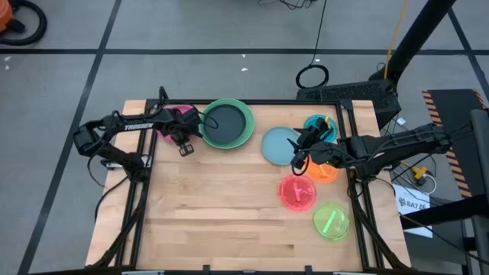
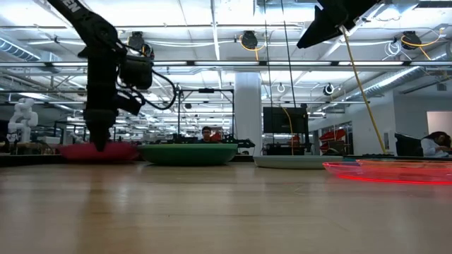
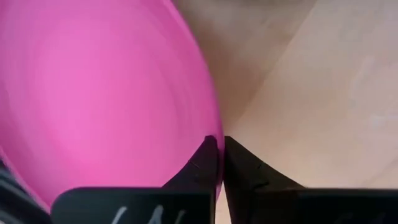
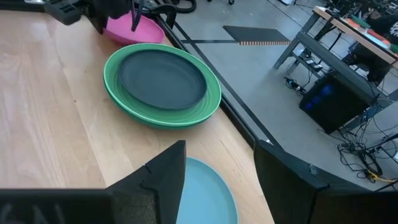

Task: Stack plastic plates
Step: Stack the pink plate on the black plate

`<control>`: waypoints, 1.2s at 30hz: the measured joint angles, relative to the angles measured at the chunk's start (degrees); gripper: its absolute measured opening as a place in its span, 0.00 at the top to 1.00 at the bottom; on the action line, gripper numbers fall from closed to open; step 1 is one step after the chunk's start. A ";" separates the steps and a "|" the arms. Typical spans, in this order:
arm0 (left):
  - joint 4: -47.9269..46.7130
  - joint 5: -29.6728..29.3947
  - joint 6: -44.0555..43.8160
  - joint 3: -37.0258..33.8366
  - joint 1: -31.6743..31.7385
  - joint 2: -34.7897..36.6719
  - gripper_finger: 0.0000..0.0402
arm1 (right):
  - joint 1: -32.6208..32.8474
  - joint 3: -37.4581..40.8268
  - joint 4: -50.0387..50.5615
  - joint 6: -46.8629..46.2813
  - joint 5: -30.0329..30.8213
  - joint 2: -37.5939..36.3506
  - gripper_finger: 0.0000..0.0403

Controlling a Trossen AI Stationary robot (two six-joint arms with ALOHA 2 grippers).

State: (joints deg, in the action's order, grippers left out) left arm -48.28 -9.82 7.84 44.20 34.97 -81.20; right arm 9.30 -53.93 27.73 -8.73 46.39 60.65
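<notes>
A magenta plate (image 1: 166,135) lies at the table's far left, and my left gripper (image 1: 176,128) is shut on its rim, pointing down. Right of it a black plate (image 1: 225,123) rests inside a green one (image 1: 246,132). A pale blue plate (image 1: 275,145) lies farther right, with my right gripper (image 4: 217,180) open above its edge. Around that arm lie small translucent plates: teal (image 1: 320,124), orange (image 1: 324,173), pink (image 1: 297,192) and lime (image 1: 331,221). My left gripper pinches the magenta plate's rim (image 3: 211,134) between its two fingers, one finger (image 3: 199,168) over the plate's inner side and one outside. The fingers come from above, pointing down. Whether the plate is off the table I cannot tell.
The near left part of the wooden table (image 1: 221,221) is bare wood. Black frame rails (image 1: 141,191) run along the left and right edges. Beyond the far edge the low view shows a person (image 2: 206,132) in the room.
</notes>
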 joint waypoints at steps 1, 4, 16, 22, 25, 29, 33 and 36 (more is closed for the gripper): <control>-1.03 -0.24 -0.60 0.66 -0.29 0.58 0.97 | 0.00 -0.01 -0.02 0.00 0.00 -0.01 0.55; -3.37 -1.04 -1.38 2.35 -0.97 2.43 0.97 | 0.00 0.00 -0.02 0.02 0.00 -0.01 0.55; -3.12 -1.77 -0.96 8.91 -8.39 5.96 0.97 | 0.02 0.00 -0.02 0.39 0.00 -0.01 0.55; 1.77 -0.26 6.03 12.02 -14.55 5.98 0.97 | 0.02 -0.01 -0.02 0.42 0.00 -0.01 0.55; 6.41 1.91 9.98 12.51 -16.60 5.88 0.97 | 0.02 -0.02 -0.02 0.42 0.00 -0.01 0.55; 10.55 4.01 13.61 12.49 -17.83 5.67 0.97 | 0.01 0.00 -0.04 0.44 0.02 -0.01 0.55; 12.51 3.95 15.05 12.49 -17.56 5.24 0.97 | 0.00 0.00 -0.07 0.59 0.02 -0.01 0.55; 13.65 3.94 16.48 12.49 -16.98 4.97 0.97 | -0.36 0.00 -0.35 0.92 0.04 0.00 0.55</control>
State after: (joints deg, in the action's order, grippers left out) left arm -34.62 -5.88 24.33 56.69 17.99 -76.23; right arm 8.94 -53.93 27.37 -7.81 46.44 60.66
